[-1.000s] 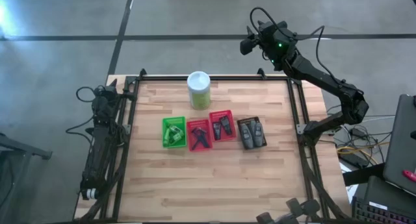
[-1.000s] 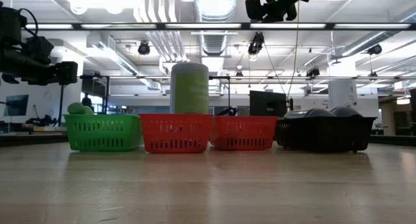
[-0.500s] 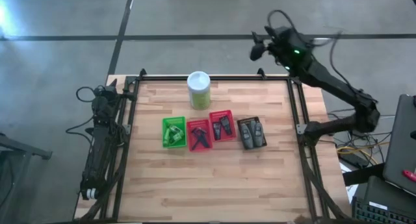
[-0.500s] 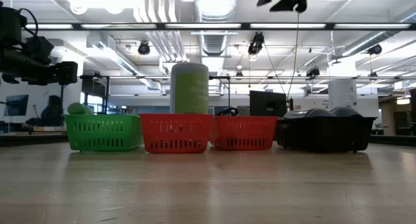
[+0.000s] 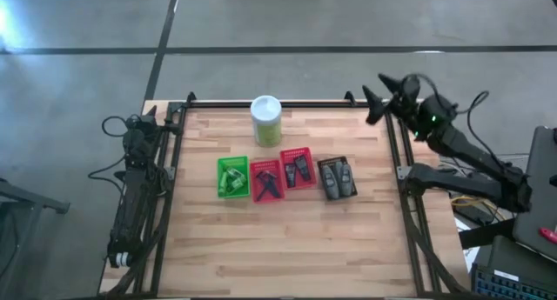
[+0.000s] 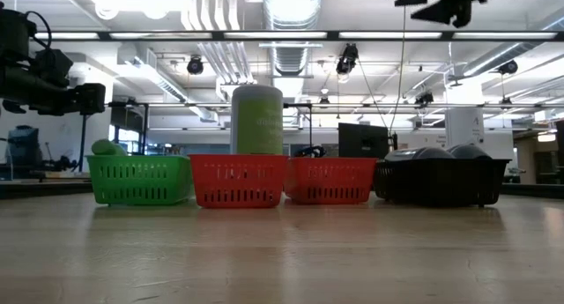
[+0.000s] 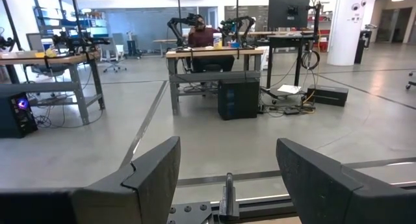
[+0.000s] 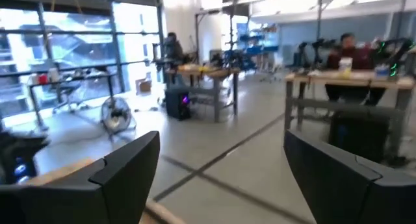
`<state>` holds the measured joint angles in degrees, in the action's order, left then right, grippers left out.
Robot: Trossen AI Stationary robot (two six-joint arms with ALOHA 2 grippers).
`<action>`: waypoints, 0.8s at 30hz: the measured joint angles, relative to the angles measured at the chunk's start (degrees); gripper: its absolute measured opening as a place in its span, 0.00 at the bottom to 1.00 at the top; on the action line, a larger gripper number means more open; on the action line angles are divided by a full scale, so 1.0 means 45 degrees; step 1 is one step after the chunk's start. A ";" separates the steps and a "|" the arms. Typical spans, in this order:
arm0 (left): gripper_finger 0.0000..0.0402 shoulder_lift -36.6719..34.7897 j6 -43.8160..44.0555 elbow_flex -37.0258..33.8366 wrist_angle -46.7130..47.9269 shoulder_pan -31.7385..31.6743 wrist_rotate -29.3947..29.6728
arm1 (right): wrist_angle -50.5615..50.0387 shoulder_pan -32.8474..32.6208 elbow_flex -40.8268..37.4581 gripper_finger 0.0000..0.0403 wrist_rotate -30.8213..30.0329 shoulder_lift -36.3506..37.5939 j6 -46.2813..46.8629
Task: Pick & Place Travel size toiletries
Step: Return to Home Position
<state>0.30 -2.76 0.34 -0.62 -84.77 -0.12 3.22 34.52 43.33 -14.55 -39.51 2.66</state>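
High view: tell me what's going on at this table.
Nothing is being handled. The toiletries lie sorted in a row of baskets: a green basket, two red baskets and a dark basket, with a canister behind. The right gripper hangs open and empty over the far right corner of the table. The left gripper, also open, sits at its left side.

Bright ceiling lights glare overhead; shadows seem soft, faint.

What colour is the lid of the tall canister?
The lid is white; the high view shows it best.
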 joint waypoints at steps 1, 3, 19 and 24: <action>0.65 0.0000 0.0000 0.0000 0.0000 0.0000 0.0000 | 0.0000 -0.0018 -0.0555 0.81 0.0086 0.0387 0.0141; 0.65 0.0000 0.0000 0.0000 0.0000 0.0000 0.0000 | 0.0005 -0.0013 -0.1679 0.83 0.0094 0.1173 0.0527; 0.65 0.0002 0.0000 0.0000 -0.0044 0.0000 0.0000 | 0.1489 0.1765 -0.8542 0.89 0.0050 0.6613 0.2908; 0.65 0.0005 0.0000 0.0000 -0.0044 0.0005 0.0000 | 0.2433 0.4247 -0.8879 0.86 0.2508 0.7612 0.1382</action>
<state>0.32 -2.76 0.34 -0.82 -84.75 -0.12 14.17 53.63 3.38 -3.27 -5.26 8.88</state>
